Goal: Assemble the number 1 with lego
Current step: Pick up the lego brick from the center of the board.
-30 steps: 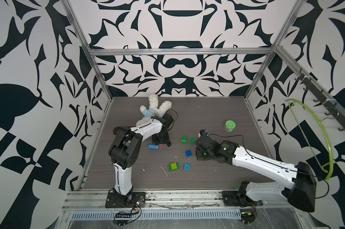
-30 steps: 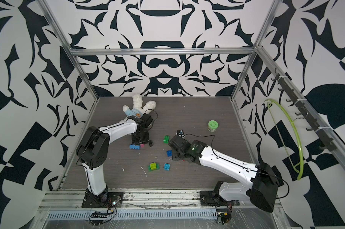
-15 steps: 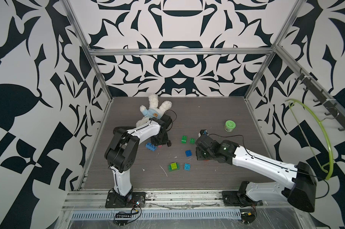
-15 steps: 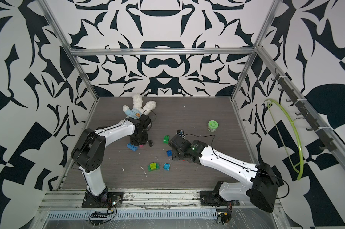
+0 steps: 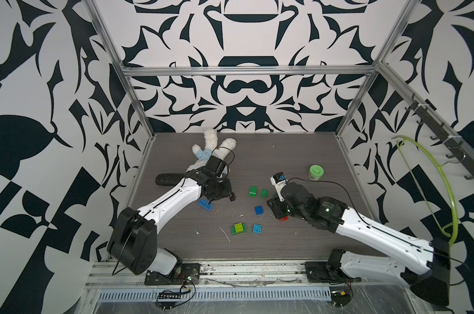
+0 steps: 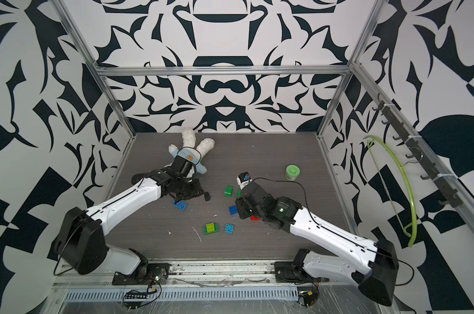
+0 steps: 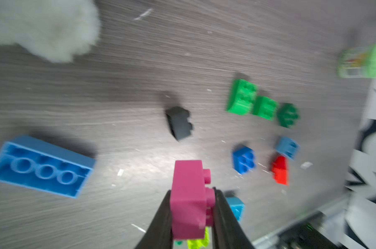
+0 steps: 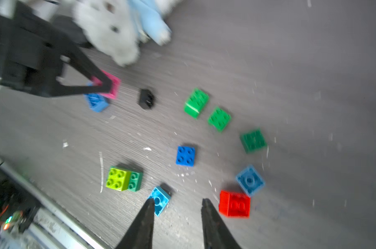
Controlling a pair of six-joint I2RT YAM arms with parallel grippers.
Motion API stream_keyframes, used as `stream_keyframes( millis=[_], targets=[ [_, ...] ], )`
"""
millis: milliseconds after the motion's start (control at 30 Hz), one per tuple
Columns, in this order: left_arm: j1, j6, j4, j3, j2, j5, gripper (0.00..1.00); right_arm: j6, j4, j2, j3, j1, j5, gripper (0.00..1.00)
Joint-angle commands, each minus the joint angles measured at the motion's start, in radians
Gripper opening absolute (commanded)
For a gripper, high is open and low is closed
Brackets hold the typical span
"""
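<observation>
Top views both show the grey desk [image 5: 285, 152] carrying loose lego [image 5: 258, 210] scattered across its middle, so the number looks barely begun. The left arm [image 5: 173, 201] stretches low from its base, wrist bent down beside the plush toy [image 5: 214, 152]. The right arm [image 5: 366, 228] reaches low toward the middle, wrist tipped over the bricks. The left jaws are clamped on a pink brick [image 7: 188, 200], held seemingly clear of the desk just by the long blue brick [image 7: 42, 166], likely its intended base. Its studs face sideways against one jaw, so it probably needs turning before pressing on. The right jaws stand parted and empty between a light blue brick [image 8: 160, 199] and a red brick [image 8: 234, 203], seemingly ready to fetch one. Only a lime-on-green pair [image 8: 123, 179] is joined.
</observation>
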Motion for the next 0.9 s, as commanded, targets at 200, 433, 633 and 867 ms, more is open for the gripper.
stream_keyframes(
  millis=[200,433,633,867],
  targets=[
    [0.000,-0.116,0.286,-0.210,-0.285,0.510,0.15,-0.742,0.271,-0.136,-0.066,-0.001,-0.325,0.58],
    [-0.014,-0.158,0.389,-0.274,-0.381,0.668,0.14,-0.861,0.237,-0.018,0.024,0.000,-0.484,0.62],
    [-0.015,-0.154,0.402,-0.281,-0.385,0.714,0.15,-0.895,0.256,0.060,0.070,0.012,-0.514,0.62],
    [-0.016,-0.151,0.411,-0.282,-0.381,0.724,0.15,-0.898,0.286,0.120,0.106,0.041,-0.503,0.58]
  ],
)
